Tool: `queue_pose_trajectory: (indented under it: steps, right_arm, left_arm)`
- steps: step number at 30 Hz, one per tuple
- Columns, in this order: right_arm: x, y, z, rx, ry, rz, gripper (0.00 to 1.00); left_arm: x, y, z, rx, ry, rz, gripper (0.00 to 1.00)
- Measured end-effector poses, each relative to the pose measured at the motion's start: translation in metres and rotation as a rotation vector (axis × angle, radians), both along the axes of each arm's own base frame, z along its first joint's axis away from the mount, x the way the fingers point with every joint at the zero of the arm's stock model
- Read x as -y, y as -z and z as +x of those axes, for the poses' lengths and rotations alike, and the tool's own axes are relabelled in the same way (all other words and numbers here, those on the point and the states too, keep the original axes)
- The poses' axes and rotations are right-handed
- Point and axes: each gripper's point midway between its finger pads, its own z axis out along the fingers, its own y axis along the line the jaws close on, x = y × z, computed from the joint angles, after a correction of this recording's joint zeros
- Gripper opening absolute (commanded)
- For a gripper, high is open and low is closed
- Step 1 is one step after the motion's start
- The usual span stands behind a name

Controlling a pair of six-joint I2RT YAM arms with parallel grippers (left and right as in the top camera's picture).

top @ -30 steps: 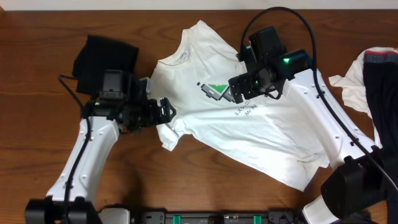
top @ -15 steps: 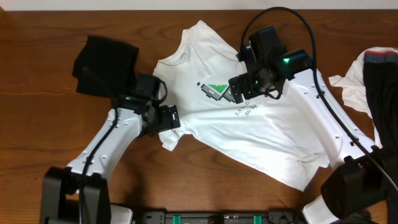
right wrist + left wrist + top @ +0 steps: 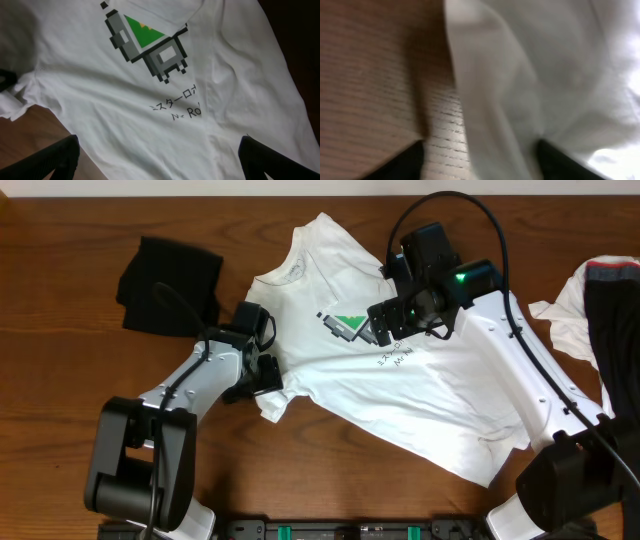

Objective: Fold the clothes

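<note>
- A black garment [image 3: 168, 283] lies bunched at the far-left end of the wooden table [image 3: 60, 430], apart from the other clothes.
- The left gripper [image 3: 264, 374] sits low at the white T-shirt's sleeve, on the shirt's left edge.
- In the left wrist view its dark fingers [image 3: 402, 162] stand apart with the sleeve's fold between them. Bare wood shows between one finger and the cloth, so nothing is pinched.
- The white T-shirt [image 3: 420, 410] lies spread, front up, across the middle of the table. Its collar points to the far edge and its hem runs toward the near right.
- Its green-and-black pixel print [image 3: 345, 326] sits on the chest, with black lettering just below.
- The right gripper [image 3: 385, 328] hangs over the print with its jaws spread wide and holds nothing.
- A white-and-dark pile of garments [image 3: 600, 310] lies at the far-right edge.
</note>
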Motion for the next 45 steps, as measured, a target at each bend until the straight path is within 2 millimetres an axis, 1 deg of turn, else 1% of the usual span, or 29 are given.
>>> queue_pose_trajectory:
  steps: [4, 9, 11, 15, 25, 28, 31, 35, 38, 40, 45]
  right_arm:
    - [0.000, 0.000, 0.000, 0.000, 0.000, 0.000, 0.99]
    - [0.000, 0.000, 0.000, 0.000, 0.000, 0.000, 0.99]
    - [0.000, 0.000, 0.000, 0.000, 0.000, 0.000, 0.99]
    - [0.000, 0.000, 0.000, 0.000, 0.000, 0.000, 0.99]
    - [0.000, 0.000, 0.000, 0.000, 0.000, 0.000, 0.99]
    - [0.000, 0.000, 0.000, 0.000, 0.000, 0.000, 0.99]
    - [0.000, 0.000, 0.000, 0.000, 0.000, 0.000, 0.99]
    - [0.000, 0.000, 0.000, 0.000, 0.000, 0.000, 0.99]
    - [0.000, 0.000, 0.000, 0.000, 0.000, 0.000, 0.99]
    - [0.000, 0.000, 0.000, 0.000, 0.000, 0.000, 0.99]
    - [0.000, 0.000, 0.000, 0.000, 0.000, 0.000, 0.99]
  left_arm:
    - [-0.008, 0.000, 0.001, -0.003, -0.024, 0.002, 0.53]
    - [-0.028, 0.000, -0.001, -0.024, -0.082, 0.015, 0.53]
    - [-0.041, 0.000, -0.004, -0.039, -0.110, 0.043, 0.53]
    - [-0.058, 0.000, -0.008, -0.054, -0.142, 0.093, 0.53]
    - [-0.087, -0.003, -0.020, -0.092, -0.159, 0.235, 0.53]
    - [-0.093, -0.005, -0.022, -0.095, -0.163, 0.262, 0.53]
    - [-0.095, -0.010, -0.022, -0.083, -0.165, 0.275, 0.53]
    - [-0.092, -0.027, -0.021, -0.039, -0.170, 0.248, 0.52]
    - [-0.081, -0.033, -0.022, -0.031, -0.171, 0.178, 0.33]
    - [-0.073, -0.032, -0.025, -0.047, -0.169, 0.135, 0.23]
    - [-0.056, -0.030, -0.029, -0.070, -0.160, 0.033, 0.23]
